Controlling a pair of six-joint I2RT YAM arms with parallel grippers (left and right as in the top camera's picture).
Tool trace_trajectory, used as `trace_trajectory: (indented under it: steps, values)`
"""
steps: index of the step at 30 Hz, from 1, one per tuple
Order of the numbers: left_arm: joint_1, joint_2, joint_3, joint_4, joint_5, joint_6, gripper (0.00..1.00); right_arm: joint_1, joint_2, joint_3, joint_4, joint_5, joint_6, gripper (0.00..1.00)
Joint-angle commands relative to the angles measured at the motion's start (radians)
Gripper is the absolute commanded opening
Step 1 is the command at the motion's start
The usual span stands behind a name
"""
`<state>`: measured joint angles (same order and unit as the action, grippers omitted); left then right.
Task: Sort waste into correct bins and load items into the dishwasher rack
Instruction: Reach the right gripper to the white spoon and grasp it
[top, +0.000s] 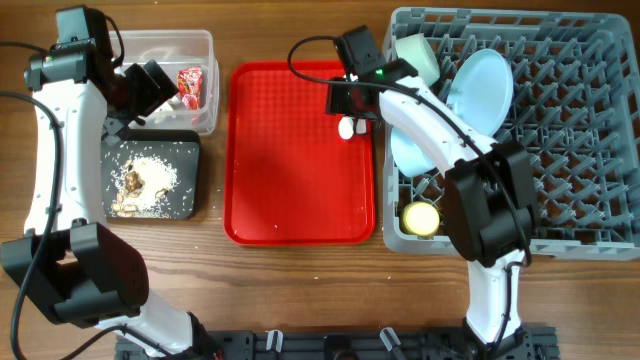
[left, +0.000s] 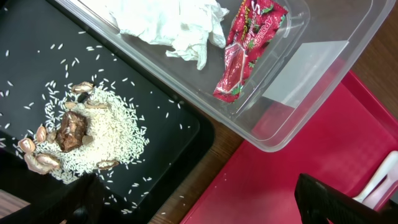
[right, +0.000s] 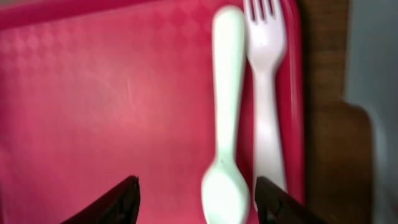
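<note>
My right gripper (top: 352, 100) (right: 196, 199) is open, hovering over the white spoon (right: 227, 124) (top: 347, 127) and fork (right: 267, 93), which lie side by side at the red tray's right edge; the spoon's bowl sits between the fingers. My left gripper (top: 150, 90) (left: 199, 208) is open and empty, above the gap between the black tray (left: 37, 37) and the clear tub (left: 311, 68). The tub holds the napkin (left: 174, 22) and red wrapper (left: 245, 46). Rice with scraps (left: 106, 134) lies on the black tray. The grey rack (top: 560, 150) holds the plate (top: 480, 85), two bowls (top: 420, 55) (top: 410, 150) and the yellow cup (top: 420, 218).
The large red tray (top: 290, 170) lies between the bins and the rack, with a few rice grains on it. A strip of wooden table (left: 205, 168) shows between the black tray and the red tray.
</note>
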<state>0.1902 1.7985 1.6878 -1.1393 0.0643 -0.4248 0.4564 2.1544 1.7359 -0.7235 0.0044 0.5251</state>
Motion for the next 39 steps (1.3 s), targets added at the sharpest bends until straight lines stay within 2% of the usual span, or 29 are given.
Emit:
trace_trajectory:
  steps: [1, 5, 15, 21, 29, 39]
  values:
    - [0.0, -0.016, 0.014, 0.003, -0.01, -0.01, 1.0, 0.033, 0.013, 0.158, -0.086, 0.087, -0.044, 0.61]
    - [0.0, -0.016, 0.014, 0.003, -0.01, -0.01, 1.0, 0.049, 0.015, 0.258, -0.154, 0.135, -0.058, 0.61]
    - [0.0, -0.016, 0.014, 0.003, -0.01, -0.01, 1.0, 0.076, 0.145, 0.261, -0.155, 0.255, -0.079, 0.59]
    - [0.0, -0.016, 0.014, 0.003, -0.01, -0.01, 1.0, 0.077, 0.229, 0.26, -0.138, 0.258, -0.077, 0.54]
    - [0.0, -0.016, 0.014, 0.003, -0.01, -0.01, 1.0, 0.077, 0.246, 0.251, -0.082, 0.256, -0.068, 0.51]
    - [0.0, -0.016, 0.014, 0.003, -0.01, -0.01, 1.0, 0.076, 0.296, 0.252, -0.095, 0.204, 0.01, 0.48]
